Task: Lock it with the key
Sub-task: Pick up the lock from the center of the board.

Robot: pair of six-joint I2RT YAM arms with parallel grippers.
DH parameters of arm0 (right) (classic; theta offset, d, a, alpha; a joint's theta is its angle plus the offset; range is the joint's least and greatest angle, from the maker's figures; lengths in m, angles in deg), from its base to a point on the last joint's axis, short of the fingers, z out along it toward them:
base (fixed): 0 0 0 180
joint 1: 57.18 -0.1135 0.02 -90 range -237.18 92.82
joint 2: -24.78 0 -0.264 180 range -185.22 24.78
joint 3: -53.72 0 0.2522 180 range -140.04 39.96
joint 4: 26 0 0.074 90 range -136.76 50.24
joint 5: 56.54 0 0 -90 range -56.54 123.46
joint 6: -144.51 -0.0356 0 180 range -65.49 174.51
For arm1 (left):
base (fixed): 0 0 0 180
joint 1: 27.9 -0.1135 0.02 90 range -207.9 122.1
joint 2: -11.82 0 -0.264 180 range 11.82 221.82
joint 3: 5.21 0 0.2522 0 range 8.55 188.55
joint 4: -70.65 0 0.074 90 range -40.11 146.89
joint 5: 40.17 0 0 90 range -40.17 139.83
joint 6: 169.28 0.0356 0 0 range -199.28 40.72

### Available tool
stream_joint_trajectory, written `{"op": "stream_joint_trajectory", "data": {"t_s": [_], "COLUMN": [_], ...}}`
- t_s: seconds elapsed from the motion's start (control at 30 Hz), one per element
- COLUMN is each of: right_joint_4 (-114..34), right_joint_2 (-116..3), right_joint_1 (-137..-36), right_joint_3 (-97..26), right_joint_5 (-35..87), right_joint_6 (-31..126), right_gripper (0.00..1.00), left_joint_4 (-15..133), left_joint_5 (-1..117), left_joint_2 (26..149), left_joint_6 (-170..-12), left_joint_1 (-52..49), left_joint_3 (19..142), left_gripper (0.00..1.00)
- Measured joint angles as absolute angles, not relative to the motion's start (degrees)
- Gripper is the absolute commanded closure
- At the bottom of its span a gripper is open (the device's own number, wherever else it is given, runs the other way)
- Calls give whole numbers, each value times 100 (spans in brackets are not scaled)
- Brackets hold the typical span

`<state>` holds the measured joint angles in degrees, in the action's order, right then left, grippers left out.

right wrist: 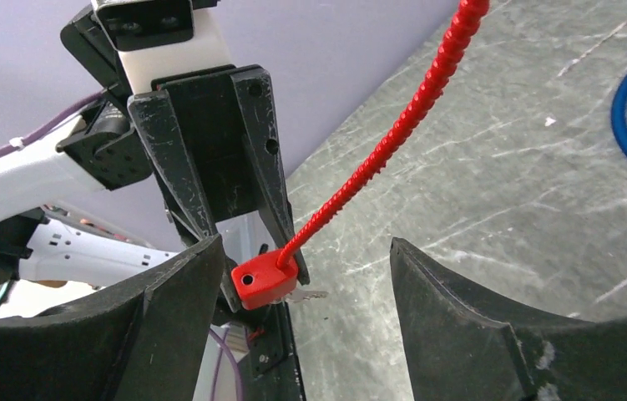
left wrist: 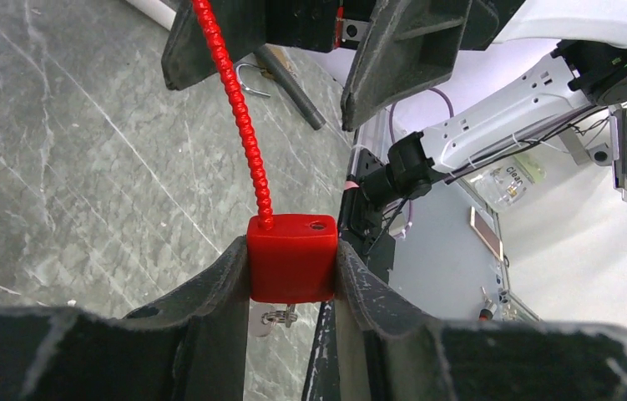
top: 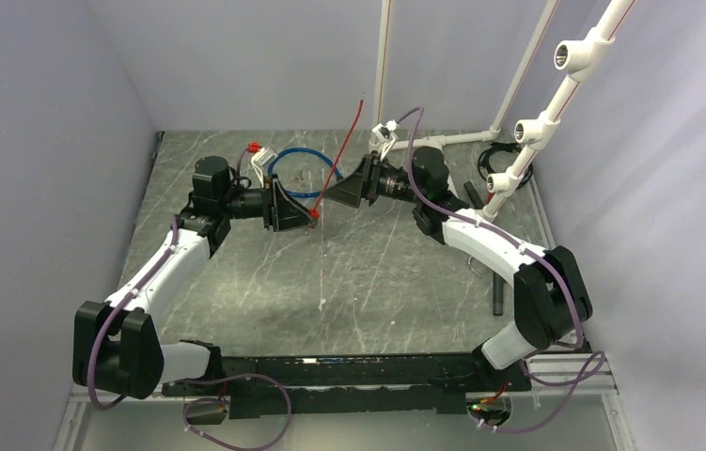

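My left gripper [left wrist: 291, 251] is shut on a small red lock body [left wrist: 291, 259], one finger on each side. A red ribbed cable [left wrist: 239, 109] rises from the lock's top. The key [right wrist: 311, 294], tiny and silver, sticks out of the lock's underside; the left wrist view shows its head and ring [left wrist: 272, 318] under the lock. My right gripper [right wrist: 305, 244] stands open facing the left one, with the red lock [right wrist: 265, 279] near its left finger, touching neither finger. From above, both grippers meet at mid-table around the lock [top: 315, 216]; the right gripper [top: 332, 199] is just beyond it.
A blue cable loop [top: 300, 172] lies on the table behind the grippers. A white pipe frame [top: 537, 122] stands at the back right. A dark rod [top: 496, 299] lies near the right arm. Walls close in both sides.
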<state>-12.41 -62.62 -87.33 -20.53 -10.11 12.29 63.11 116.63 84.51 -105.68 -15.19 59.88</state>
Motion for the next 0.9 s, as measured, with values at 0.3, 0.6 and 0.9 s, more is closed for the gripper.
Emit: {"op": "stream_joint_trajectory", "data": {"t_s": [0.3,0.6,0.9], "right_joint_4": [-1005,-1947,-4318], "right_joint_2": [-6730,-6677,-6080], "right_joint_1": [-8880,-9061,-9072], "right_joint_3": [-2400,-2868,-2921], "right_joint_5": [-1016,-797,938], "right_joint_6": [810,1542,3743], "right_gripper": [65,100,100], "left_joint_4": [6573,5212,2045], "left_joint_5": [11654,11499,11351], "left_joint_2": [8385,8177,8149], "left_joint_6": [-10659,-9870,-7936], "left_joint_1": [-1456,-1626,-3552], "left_joint_3": [5990,6266,7872], "left_gripper": [100,1,1]}}
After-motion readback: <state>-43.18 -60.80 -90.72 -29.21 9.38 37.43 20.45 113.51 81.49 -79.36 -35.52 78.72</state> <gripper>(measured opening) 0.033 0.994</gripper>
